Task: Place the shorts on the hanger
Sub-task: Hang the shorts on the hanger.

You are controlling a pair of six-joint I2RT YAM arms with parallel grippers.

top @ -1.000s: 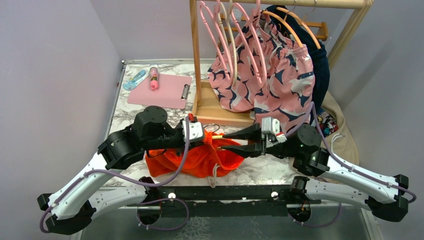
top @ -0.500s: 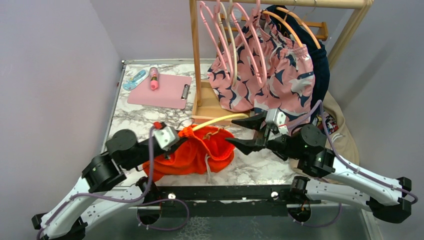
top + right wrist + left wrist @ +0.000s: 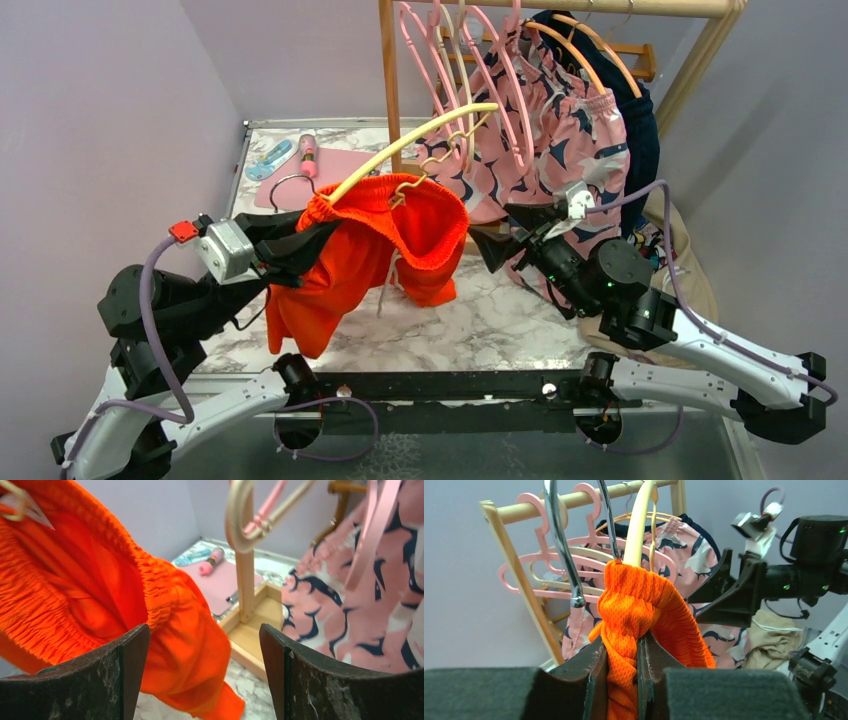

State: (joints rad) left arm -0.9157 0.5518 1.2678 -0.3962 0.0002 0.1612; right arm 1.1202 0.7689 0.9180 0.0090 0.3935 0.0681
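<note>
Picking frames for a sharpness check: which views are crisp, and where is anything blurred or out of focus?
Top external: evenly lit and sharp, the shorts crisp, only faint shadows on the table. Left wrist: the shorts' mesh is in focus, the dark band along the bottom edge is blurred. Right wrist: the shorts near the lens and the hanger tip look soft.

The shorts (image 3: pixel 644 615) are matt orange mesh cloth, gathered at the elastic waistband. The hanger (image 3: pixel 420 135) is smooth and pale yellow, with a shiny metal hook (image 3: pixel 560 540). The rack (image 3: pixel 389 110) is plain matt wood. Under the rack, the table (image 3: pixel 500 320) looks like marble. The right gripper (image 3: pixel 200 640) has matt black fingers (image 3: pixel 310 680), rough and scuffed.
</note>
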